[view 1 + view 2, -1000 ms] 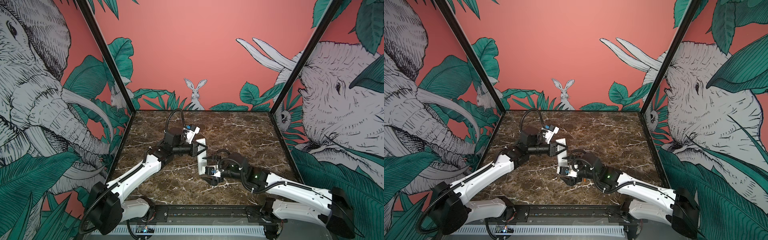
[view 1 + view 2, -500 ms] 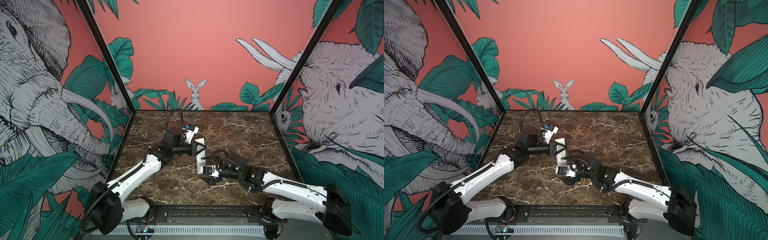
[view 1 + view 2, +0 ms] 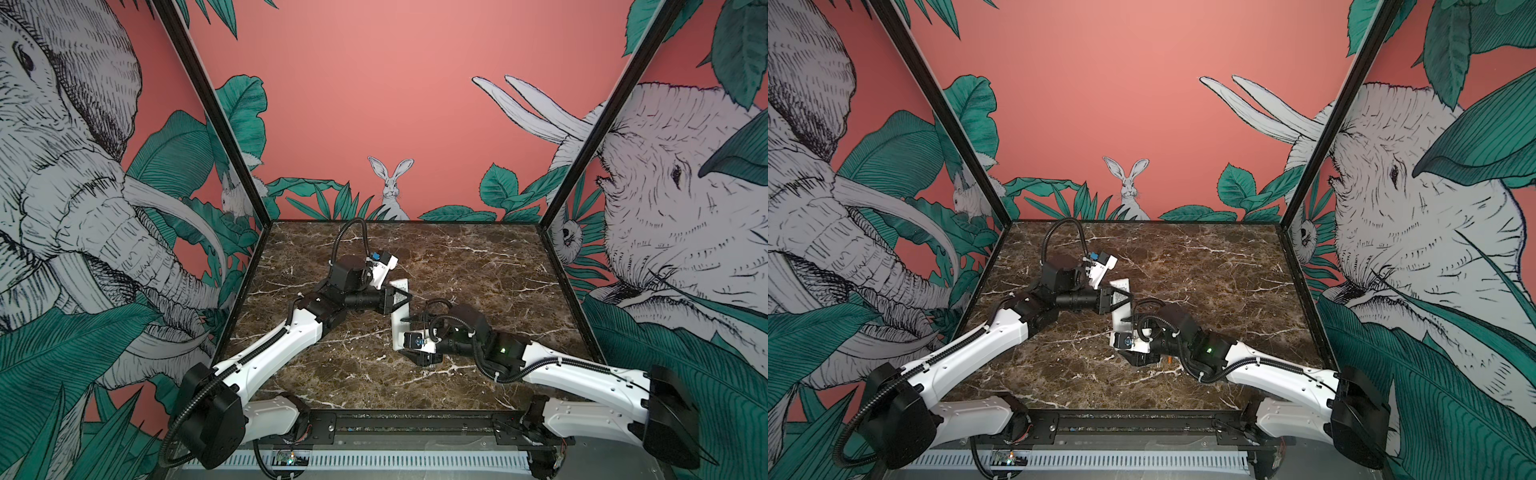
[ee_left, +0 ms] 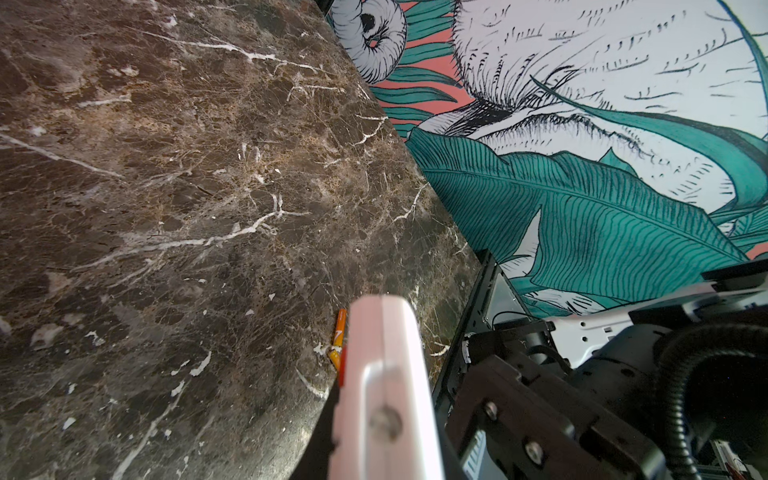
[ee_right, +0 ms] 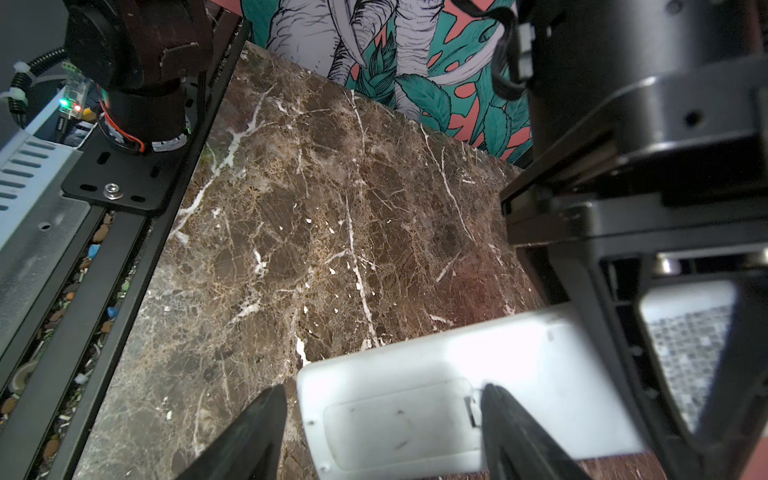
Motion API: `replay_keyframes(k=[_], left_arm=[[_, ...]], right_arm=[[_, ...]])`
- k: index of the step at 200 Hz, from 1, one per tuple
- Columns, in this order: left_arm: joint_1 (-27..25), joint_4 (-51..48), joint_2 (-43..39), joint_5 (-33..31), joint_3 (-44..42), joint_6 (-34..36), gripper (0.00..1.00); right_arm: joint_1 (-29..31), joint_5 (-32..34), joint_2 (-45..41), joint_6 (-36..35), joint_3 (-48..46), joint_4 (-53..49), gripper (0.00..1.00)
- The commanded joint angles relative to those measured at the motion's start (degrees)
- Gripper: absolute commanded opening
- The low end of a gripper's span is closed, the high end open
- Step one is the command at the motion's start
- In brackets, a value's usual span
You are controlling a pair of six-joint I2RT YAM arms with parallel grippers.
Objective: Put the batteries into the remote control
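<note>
The remote [image 3: 400, 328] is at the centre of the counter [image 3: 478, 266] in both top views, lying lengthwise from front to back, plain back facing up. Its battery cover [image 5: 395, 419] is fitted in place at the near end, so whatever the compartment holds is hidden. The batteries [image 4: 340, 326] lie on the counter just beside the remote, one partly behind it. In a top view an orange end [image 3: 1170, 358] shows under the right arm, right of centre.

The left end effector [image 3: 401, 299] is clamped across the remote's far half. The right end effector [image 5: 384, 390] stands spread wide along the cover. One finger [image 5: 257, 432] is just off the remote's end, the other is at the cover's latch edge, and nothing is gripped.

The remote's near end sits well in from the front rail [image 3: 415, 415]. Broad marble runs toward the back wall and the right wall. The left arm takes up the left-hand side.
</note>
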Motion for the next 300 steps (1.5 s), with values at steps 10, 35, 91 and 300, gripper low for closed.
replay_keyframes(k=[10, 35, 91, 300], left_arm=[[-0.4, 2.1, -0.8, 1.6, 1.7, 0.3, 0.0], [-0.4, 0.9, -0.6, 0.7, 2.1, 0.9, 0.0], [-0.3, -2.0, -0.3, -1.6, 2.6, 2.3, 0.0], [-0.3, -1.3, 0.1, 1.3, 1.6, 2.0, 0.0]], right_arm=[[1.0, -1.7, 1.1, 0.3, 0.5, -5.6, 0.68], [1.2, -1.8, 1.0, 0.2, 0.8, -6.3, 0.64], [1.7, -2.0, 0.5, 0.1, 1.2, -7.4, 0.57], [2.0, 3.7, 0.3, -2.8, 3.5, -2.9, 0.72]])
